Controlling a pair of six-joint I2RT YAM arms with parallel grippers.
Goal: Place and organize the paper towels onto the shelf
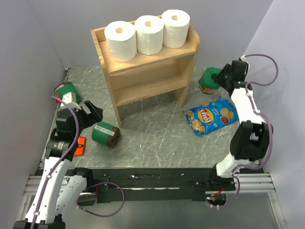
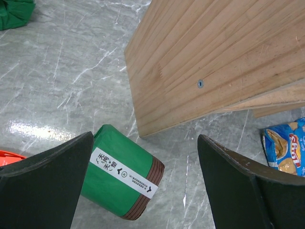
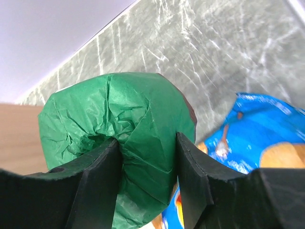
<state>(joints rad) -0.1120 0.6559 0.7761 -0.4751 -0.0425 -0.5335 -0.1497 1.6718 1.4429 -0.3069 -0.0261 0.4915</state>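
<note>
Three white paper towels [image 1: 120, 40], [image 1: 149, 34], [image 1: 175, 27] stand in a row on the top tier of the wooden shelf [image 1: 143, 78]. My left gripper [image 1: 95, 113] is open and empty, hovering over a green package with brown ends [image 1: 106, 133] lying on the floor left of the shelf. In the left wrist view that package [image 2: 119, 176] lies near the left finger of the gripper [image 2: 145, 143], with the shelf's side panel [image 2: 214, 57] beyond. My right gripper [image 1: 220, 76] is shut on another green package [image 1: 208, 80] right of the shelf; its jaws [image 3: 147, 143] pinch the crumpled green wrapper [image 3: 119, 109].
A blue chips bag [image 1: 212, 116] lies right of the shelf, also in the right wrist view [image 3: 267, 129] and the left wrist view [image 2: 286, 148]. A third green package [image 1: 66, 90] sits at far left. An orange object [image 1: 80, 145] lies by the left arm. Walls close in on both sides.
</note>
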